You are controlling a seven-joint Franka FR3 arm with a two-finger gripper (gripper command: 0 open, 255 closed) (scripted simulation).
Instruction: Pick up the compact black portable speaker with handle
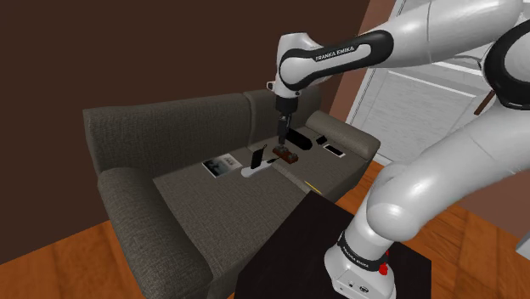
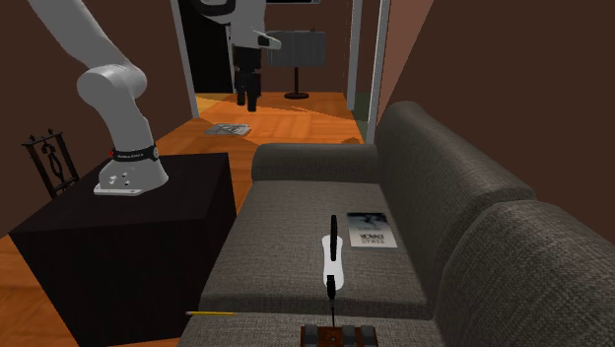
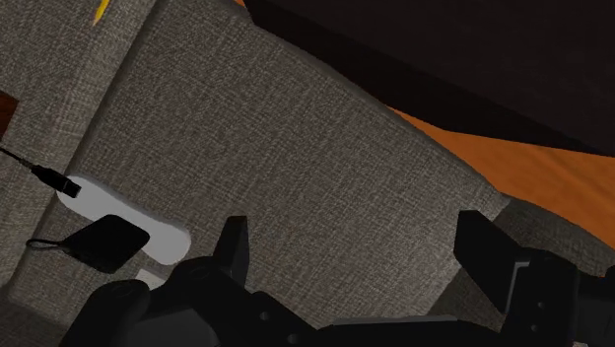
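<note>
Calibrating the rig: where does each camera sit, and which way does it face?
Shoulder view: beside the stand, looking down over the sofa; arm and jaws show.
Second exterior view: at the sofa's end, looking along its seat toward a doorway; arm and stand show.
Wrist view: mounted behind the jaws, facing the seat; open jaws show.
Both outside views share the magazine.

White arm (image 1: 442, 161) rises from its base, elbow high, and reaches forward — wrist (image 1: 290, 72) bent downward. Black tool (image 1: 281, 136) points straight down — in the wrist view its two fingers (image 3: 234, 246) stand well apart.
</note>
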